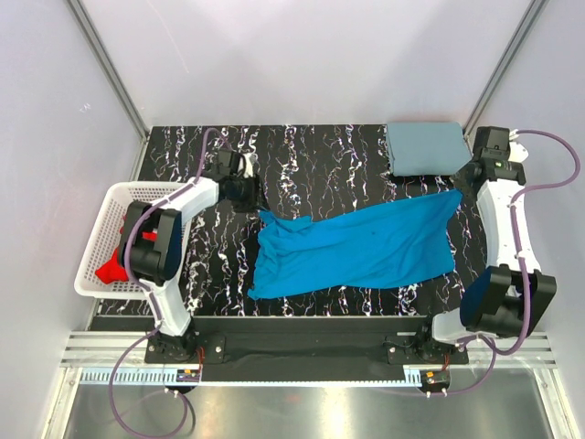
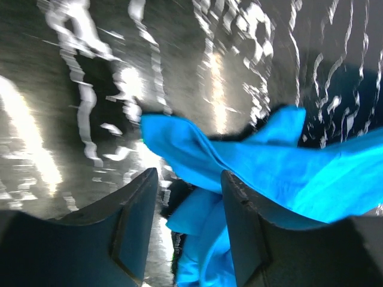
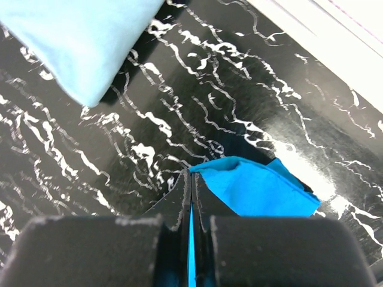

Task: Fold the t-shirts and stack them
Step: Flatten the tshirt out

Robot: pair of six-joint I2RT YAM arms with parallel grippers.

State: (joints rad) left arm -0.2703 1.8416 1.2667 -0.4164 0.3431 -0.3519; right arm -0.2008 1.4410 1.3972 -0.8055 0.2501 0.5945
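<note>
You are straightening the bright blue t-shirt (image 1: 356, 247), spread mid-frame, before folding it. Your right gripper (image 3: 191, 177) pinches its upper right corner. Your left gripper (image 2: 188, 177) hangs spread over the upper left corner. Next, I judge: close there and pull taut with 2 grips.

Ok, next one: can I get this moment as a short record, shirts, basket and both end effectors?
bright blue shirt: spread out, rumpled, centre
grey-blue shirt: folded, far right corner
basket: left edge, red shirt inside
left end effector: open, at bright blue shirt's far left corner
right end effector: shut on bright blue shirt's far right corner
</note>
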